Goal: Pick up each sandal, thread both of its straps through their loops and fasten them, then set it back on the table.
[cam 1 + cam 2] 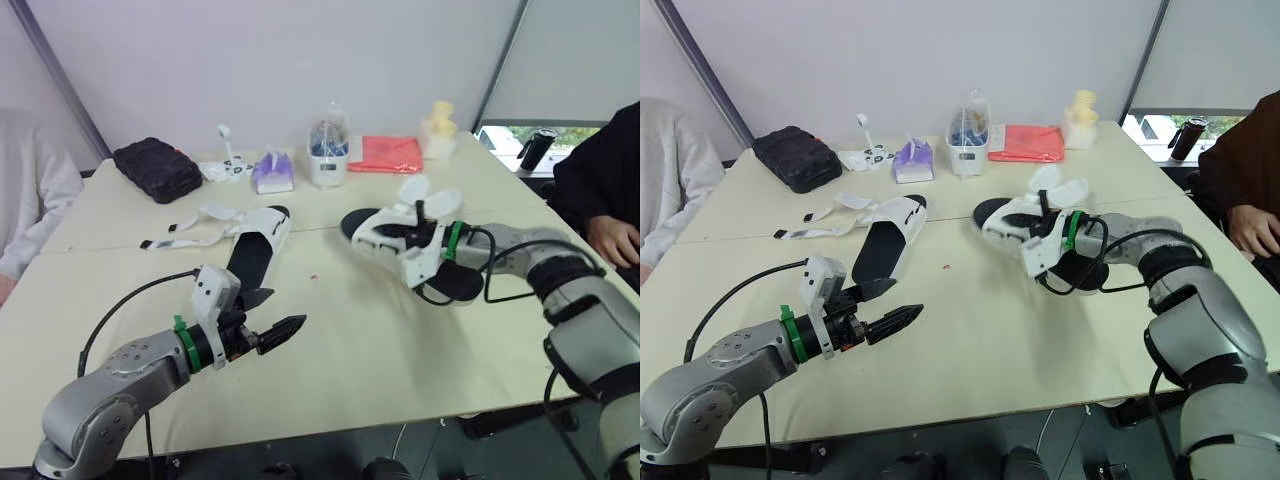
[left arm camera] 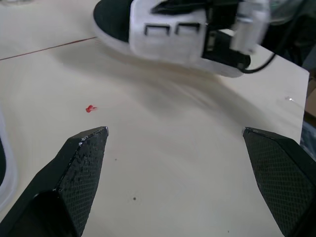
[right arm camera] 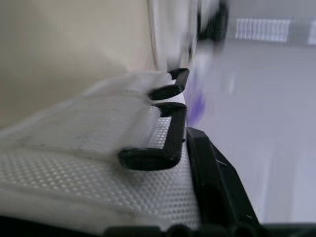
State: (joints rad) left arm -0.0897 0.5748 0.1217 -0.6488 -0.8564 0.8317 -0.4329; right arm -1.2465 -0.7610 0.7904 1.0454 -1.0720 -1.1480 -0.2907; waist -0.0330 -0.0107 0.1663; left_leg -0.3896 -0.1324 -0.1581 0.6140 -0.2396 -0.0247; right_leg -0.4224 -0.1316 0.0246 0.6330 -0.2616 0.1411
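A pale cream table [image 1: 350,380] made of two tops pushed together, their seam running left to right, stands before a plain white wall, with a window at the far right. At the far left edge sits a person in a light sleeve [image 1: 30,200]. Along the far side of the table, from the left, are a black case [image 1: 157,168], a purple tissue packet [image 1: 272,172], a clear container [image 1: 328,150], a red pouch [image 1: 385,154] and a small yellowish figure [image 1: 440,128]. Nearer, left of centre, the left-hand sandal [image 1: 255,245], white with a black footbed, lies flat on the table, its loose straps [image 1: 195,230] trailing out to the left, unfastened. Just near of it the left gripper [image 1: 289,306] hovers low over bare table, its two black fingers spread wide and holding nothing. A tiny red speck [image 1: 313,277] lies on the table between the sandals. Right of centre, the right-hand sandal [image 1: 385,238] sits tilted, low over the table, at the right gripper [image 1: 432,235], which seems to be pinching its white upper beside the black strap loops [image 3: 165,123], though the fingers are mostly hidden. At the far right a person in dark clothing rests a hand [image 1: 612,240] by the table edge.
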